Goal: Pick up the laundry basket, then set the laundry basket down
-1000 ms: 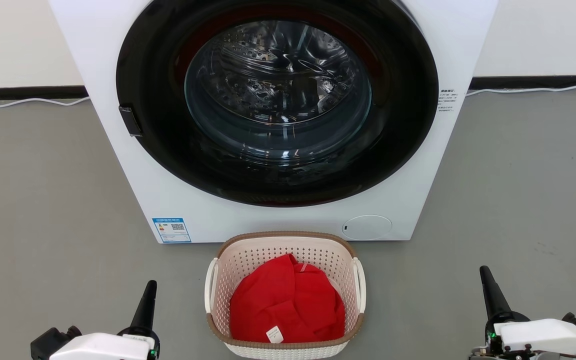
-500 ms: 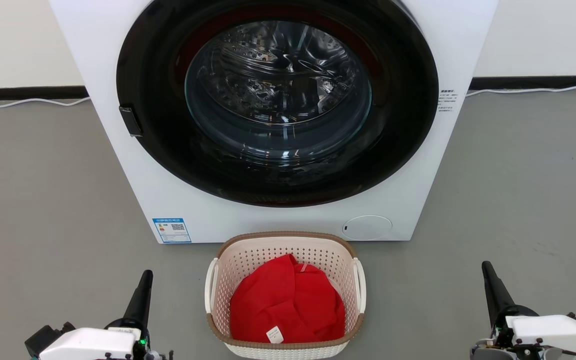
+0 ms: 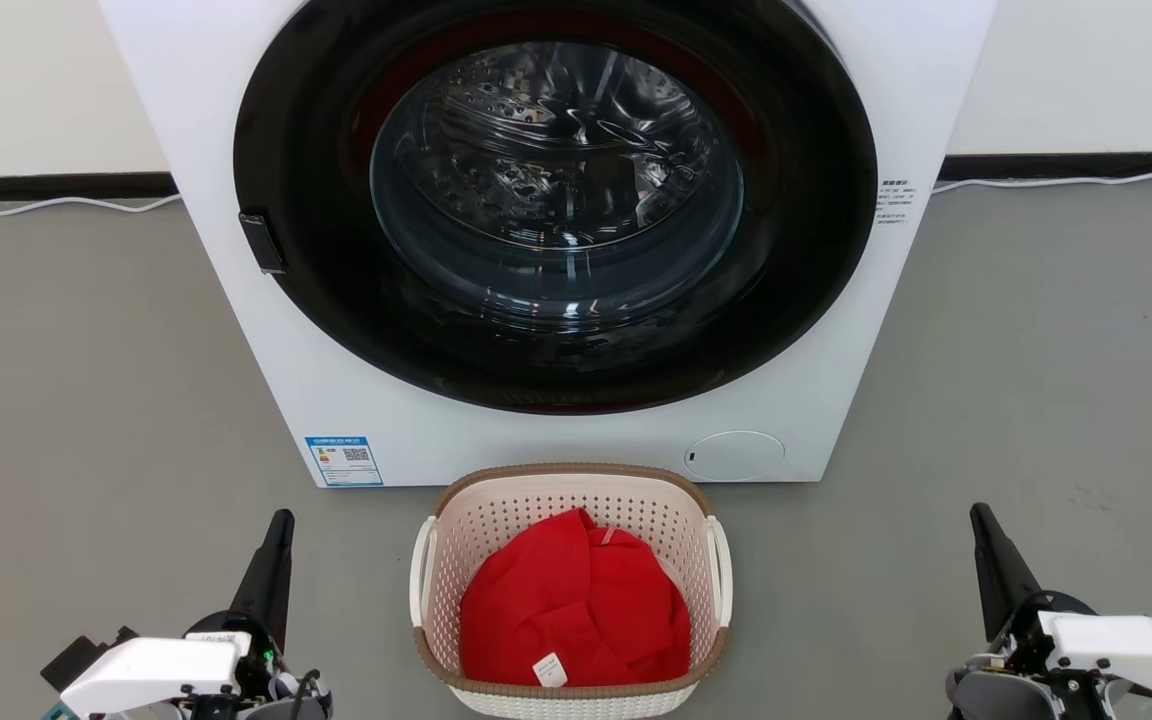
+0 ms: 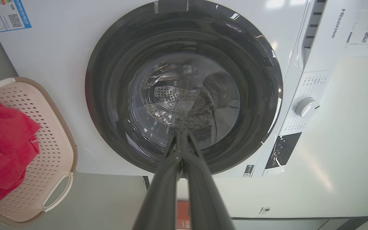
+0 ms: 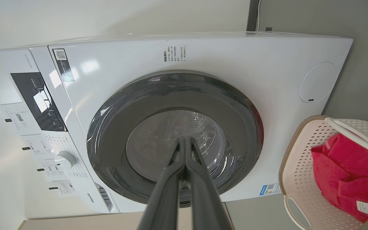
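The laundry basket [image 3: 496, 515] stands on the grey floor just in front of the washing machine, cream-white and perforated, with a brown rim and white side handles. A red garment [image 3: 571, 610] lies inside it. My left gripper [image 3: 279, 525] is shut with nothing in it, well to the left of the basket and apart from it. On the far right my right gripper [image 3: 980, 518] is shut too, equally clear of the basket. The left wrist view has the basket [image 4: 48, 150] at its left edge behind the left gripper [image 4: 180, 132]. In the right wrist view the basket [image 5: 299, 166] lies right of the right gripper [image 5: 184, 140].
A white front-loading washing machine [image 3: 356, 400] with a dark round door [image 3: 316, 200] stands directly behind the basket. Grey floor [image 3: 86, 400] spreads on both sides. A white cable [image 3: 56, 203] runs along the black skirting at the wall.
Both grippers' fingertips have crept up the head view, toward the machine, and their white wrists rose too. The basket and the red garment have not moved.
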Robot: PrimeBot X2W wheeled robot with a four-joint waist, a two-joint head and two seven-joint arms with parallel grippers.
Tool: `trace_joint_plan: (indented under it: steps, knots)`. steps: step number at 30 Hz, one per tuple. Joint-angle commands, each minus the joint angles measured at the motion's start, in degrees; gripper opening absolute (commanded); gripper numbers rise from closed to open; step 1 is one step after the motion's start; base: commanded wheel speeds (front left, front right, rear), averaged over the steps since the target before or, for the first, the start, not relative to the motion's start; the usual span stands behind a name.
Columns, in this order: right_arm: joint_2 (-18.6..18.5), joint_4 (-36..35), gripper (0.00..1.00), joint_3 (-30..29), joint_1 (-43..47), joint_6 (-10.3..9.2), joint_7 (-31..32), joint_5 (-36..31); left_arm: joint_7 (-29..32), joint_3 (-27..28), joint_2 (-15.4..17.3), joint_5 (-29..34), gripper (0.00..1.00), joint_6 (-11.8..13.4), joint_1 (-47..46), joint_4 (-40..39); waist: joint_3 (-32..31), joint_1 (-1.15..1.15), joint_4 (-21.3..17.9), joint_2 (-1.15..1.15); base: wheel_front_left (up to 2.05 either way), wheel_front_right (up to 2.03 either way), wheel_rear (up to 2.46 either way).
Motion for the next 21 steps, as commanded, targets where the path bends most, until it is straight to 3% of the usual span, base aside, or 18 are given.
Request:
trace_joint_plan:
  steps: [1,21]
  knots:
    - [-0.74,-1.60,0.00,0.89,-2.98,0.42,0.63,1.06,0.34,2.00,0.85,-1.05,0.00,-0.82,-3.04,-1.22,0.00,0.00,0.00,0.00,0.00,0.00,0.00]
    - [-0.48,-1.57,0.00,0.51,-3.01,0.42,0.93,0.75,0.49,2.19,0.72,-0.89,0.00,-0.82,-3.06,-1.22,0.00,0.00,0.00,0.00,0.00,0.00,0.00]
